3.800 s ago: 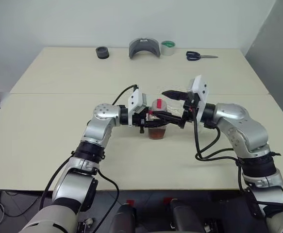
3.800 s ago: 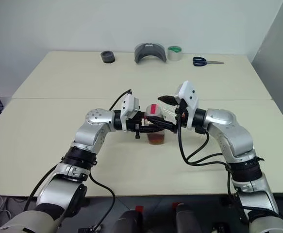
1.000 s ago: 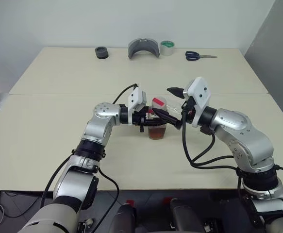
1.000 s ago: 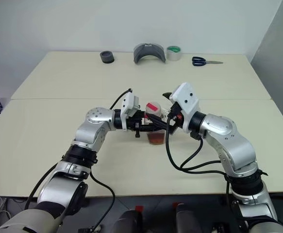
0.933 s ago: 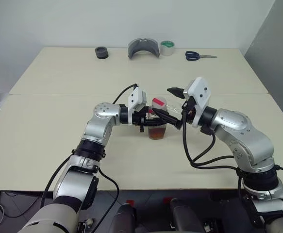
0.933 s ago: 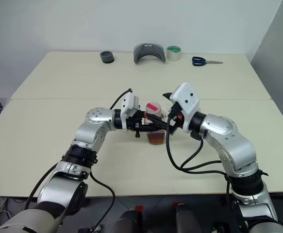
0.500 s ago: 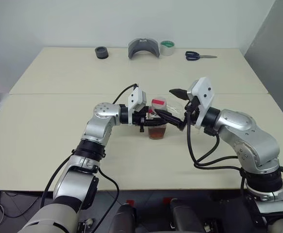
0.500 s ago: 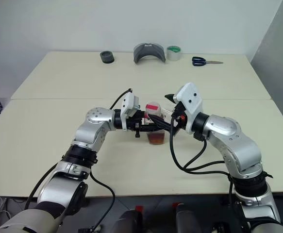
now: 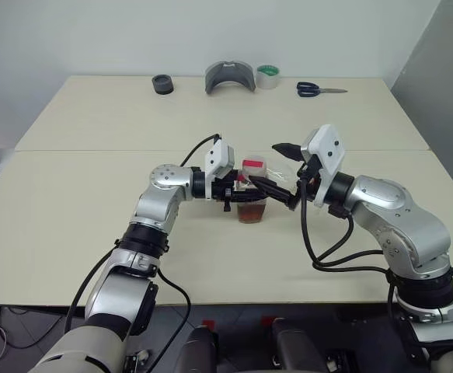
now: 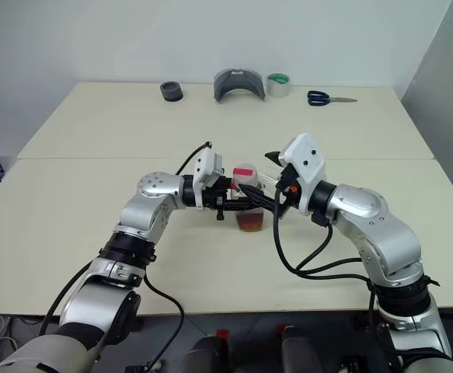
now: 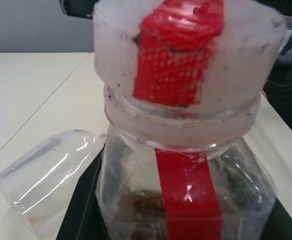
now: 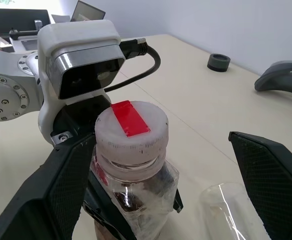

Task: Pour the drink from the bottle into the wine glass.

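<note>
A: Starting at the left, what is the left end effector [image 9: 245,189] doing?

B: It reaches in from the left with its fingers clamped on the bottle [image 9: 251,193], gripping the body below the neck. The bottle stands upright near the middle of the bench [image 9: 94,225].

A: And the bottle itself?

B: Clear plastic, with a red-and-white cap [image 12: 131,127] screwed on and a red strip running down the side. The drink [image 9: 251,213], reddish-brown, fills only the lower part.

A: Where is the wine glass [image 11: 48,177]?

B: Just beside the bottle, on its far right side. In the left wrist view it lies tilted over with its bowl close to the bottle; the stem and foot I cannot make out.

A: The right end effector [image 9: 282,173]?

B: Spread wide. One finger sits by the bottle's near side, the other out past the glass, with the cap between them but not touched.

A: Anything along the back of the bench?

B: From left to right: a small black ring [image 9: 163,84], a grey curved piece [image 9: 230,77], a roll of tape [image 9: 269,76], and scissors [image 9: 319,89] with dark handles.
</note>
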Motion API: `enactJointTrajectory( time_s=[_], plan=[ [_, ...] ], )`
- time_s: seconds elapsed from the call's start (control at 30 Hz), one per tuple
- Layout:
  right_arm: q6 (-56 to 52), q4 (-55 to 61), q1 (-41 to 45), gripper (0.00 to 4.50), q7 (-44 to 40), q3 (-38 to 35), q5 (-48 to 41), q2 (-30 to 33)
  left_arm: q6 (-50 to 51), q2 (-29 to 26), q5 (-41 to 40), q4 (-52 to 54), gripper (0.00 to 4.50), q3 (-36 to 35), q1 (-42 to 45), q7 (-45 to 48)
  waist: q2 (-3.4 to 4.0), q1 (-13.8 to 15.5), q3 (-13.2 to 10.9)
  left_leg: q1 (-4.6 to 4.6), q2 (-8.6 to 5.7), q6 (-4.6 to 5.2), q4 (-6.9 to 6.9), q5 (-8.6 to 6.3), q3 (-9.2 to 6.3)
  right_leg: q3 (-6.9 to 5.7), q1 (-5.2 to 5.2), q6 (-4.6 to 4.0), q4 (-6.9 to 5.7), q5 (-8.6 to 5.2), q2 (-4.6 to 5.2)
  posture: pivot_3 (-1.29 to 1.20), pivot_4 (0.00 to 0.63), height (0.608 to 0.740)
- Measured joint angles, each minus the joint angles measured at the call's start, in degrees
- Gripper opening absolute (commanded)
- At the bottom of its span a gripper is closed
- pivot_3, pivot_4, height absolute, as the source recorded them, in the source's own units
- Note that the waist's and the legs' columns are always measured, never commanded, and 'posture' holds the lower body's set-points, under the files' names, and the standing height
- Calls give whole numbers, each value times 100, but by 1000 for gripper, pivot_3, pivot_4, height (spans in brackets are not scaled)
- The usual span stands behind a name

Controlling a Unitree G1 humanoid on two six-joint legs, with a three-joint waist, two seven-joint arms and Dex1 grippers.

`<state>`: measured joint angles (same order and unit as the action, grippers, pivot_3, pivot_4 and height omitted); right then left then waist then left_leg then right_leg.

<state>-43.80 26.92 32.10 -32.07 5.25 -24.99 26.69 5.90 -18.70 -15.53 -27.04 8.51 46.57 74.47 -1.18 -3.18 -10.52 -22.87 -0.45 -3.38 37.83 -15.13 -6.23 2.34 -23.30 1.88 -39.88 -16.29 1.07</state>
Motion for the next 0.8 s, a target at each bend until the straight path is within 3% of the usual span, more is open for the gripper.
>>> enactJointTrajectory(
  time_s=[0.8],
  plan=[
    [-71,62,-9,4500,1,-81,-111,59,0,0,0,0,1709,0,0,0,0,0,0,0,0,0,0,0,0,0,0,0,0,0,0,0,150,740]
  ],
)
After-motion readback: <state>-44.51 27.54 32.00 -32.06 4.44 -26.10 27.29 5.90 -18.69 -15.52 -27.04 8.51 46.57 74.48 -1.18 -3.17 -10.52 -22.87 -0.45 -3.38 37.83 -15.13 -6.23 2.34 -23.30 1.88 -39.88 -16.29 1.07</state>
